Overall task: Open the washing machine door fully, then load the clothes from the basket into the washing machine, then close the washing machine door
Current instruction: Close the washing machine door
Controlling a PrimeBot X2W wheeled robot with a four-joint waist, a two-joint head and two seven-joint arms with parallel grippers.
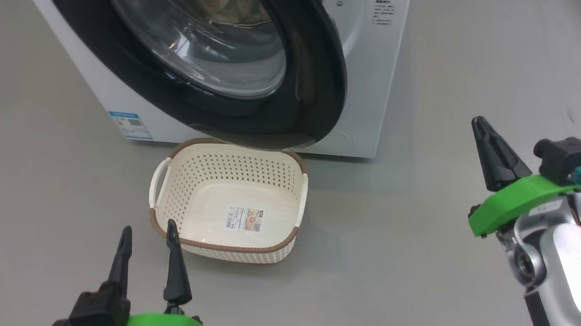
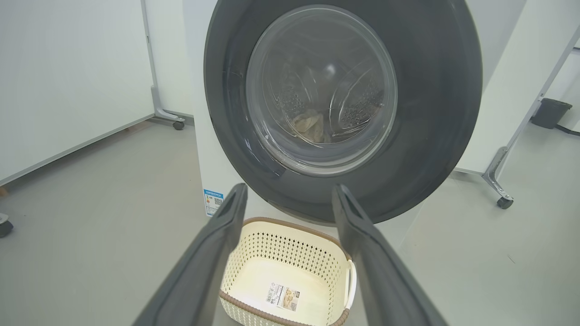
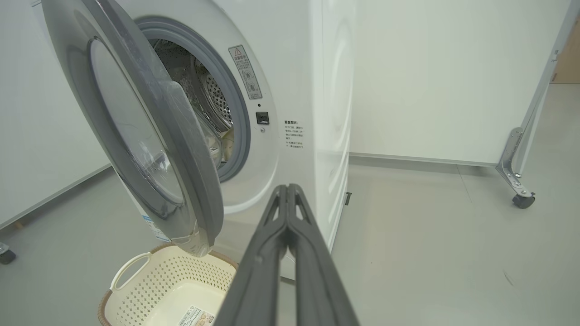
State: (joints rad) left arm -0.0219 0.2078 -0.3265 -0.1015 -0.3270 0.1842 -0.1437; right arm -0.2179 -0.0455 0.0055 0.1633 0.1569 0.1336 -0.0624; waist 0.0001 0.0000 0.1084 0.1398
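Door state: washing machine door (image 1: 213, 57) is seen part open, at an angle to the front of the washing machine (image 1: 371, 77), hinged on the robot's left, its free edge swung out toward the right
Clothes: clothes (image 2: 310, 127) are seen through the glass, lying low in the drum
Basket: basket (image 1: 235, 249) is found bare on the floor, its far rim under the lower arc of the door
Left gripper: left gripper (image 1: 149, 226) is set with fingers spread and nothing between them, low by the near left corner of the basket, aimed square at the door's outer face
Right gripper: right gripper (image 1: 479, 121) is pressed together on nothing, off to the right of the machine and well apart from the door
Step judged: loading is taken as done; closing the door is what is left
Deciding relation: from the right gripper the door lies ahead and to the robot's left, nearly edge-on, its free edge the nearest part
Nearer arm: the right arm is judged nearer the free edge; the basket is placed between the left gripper and the door
Push line: a push is called for on the outer face near the free edge, directed toward the machine front
Risk: the closed tip could be slid off the glossy frame
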